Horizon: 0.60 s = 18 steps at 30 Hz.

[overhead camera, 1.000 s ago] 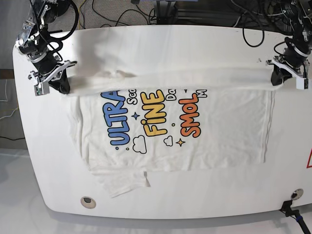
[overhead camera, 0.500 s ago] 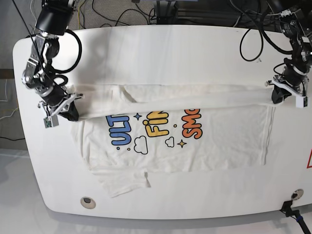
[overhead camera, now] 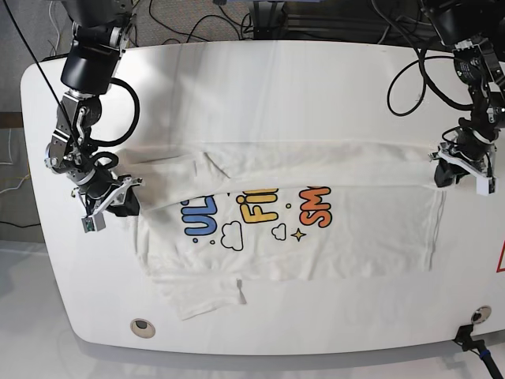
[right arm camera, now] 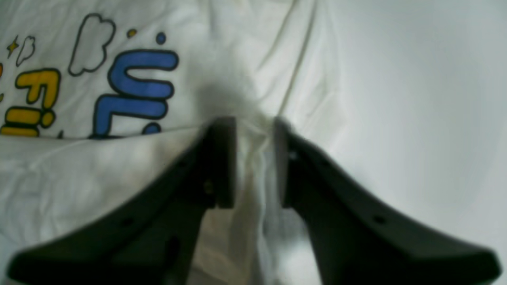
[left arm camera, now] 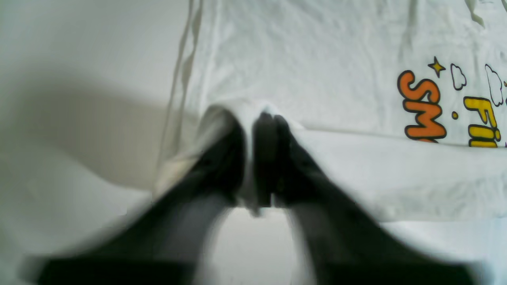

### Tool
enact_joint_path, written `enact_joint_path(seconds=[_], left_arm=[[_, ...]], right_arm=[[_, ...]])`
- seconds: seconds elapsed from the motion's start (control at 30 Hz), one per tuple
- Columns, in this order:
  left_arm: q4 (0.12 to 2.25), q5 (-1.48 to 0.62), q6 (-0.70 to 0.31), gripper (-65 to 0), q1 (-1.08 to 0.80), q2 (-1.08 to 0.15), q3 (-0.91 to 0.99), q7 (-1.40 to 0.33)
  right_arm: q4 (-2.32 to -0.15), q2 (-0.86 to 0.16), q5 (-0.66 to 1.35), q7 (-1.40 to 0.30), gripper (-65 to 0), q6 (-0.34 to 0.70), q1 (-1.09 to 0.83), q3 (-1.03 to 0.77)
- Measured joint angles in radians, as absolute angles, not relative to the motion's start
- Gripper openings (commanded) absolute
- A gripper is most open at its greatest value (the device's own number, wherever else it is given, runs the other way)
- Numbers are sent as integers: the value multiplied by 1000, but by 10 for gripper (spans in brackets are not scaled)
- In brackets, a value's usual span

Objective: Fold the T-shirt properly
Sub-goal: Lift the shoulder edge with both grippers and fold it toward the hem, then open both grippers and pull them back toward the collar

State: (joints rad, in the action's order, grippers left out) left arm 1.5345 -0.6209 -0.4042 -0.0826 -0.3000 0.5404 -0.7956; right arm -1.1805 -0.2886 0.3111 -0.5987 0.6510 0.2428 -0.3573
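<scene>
The T-shirt (overhead camera: pixel 316 205) is spread print-up on the white bench (overhead camera: pixel 276 87), with its far edge folded over across the letters. One corner of that fold is pinched by the left claw (left arm camera: pixel 259 158), pressed together. The other corner is straddled by the slightly parted right claw (right arm camera: pixel 253 158).

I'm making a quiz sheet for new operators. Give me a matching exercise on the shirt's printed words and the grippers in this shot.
Things:
1. "SMOL" print
2. "FINE" print
3. left gripper
4. right gripper

States:
a. jaws apart, T-shirt cloth between them
b. orange
c. shut on the cloth
d. yellow

Pairs: 1-b, 2-d, 3-c, 4-a
</scene>
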Motion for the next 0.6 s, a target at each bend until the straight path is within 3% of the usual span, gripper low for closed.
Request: enact_joint_path(seconds=[0.17, 0.6], left_arm=[[1525, -605, -404, -408, -83, -308, 540, -820], [1456, -596, -411, -370, -104, -370, 554, -816]], right_arm=[[-1163, -310, 324, -584, -336, 651, 246, -374], [-1163, -321, 343, -616, -326, 648, 209, -440]])
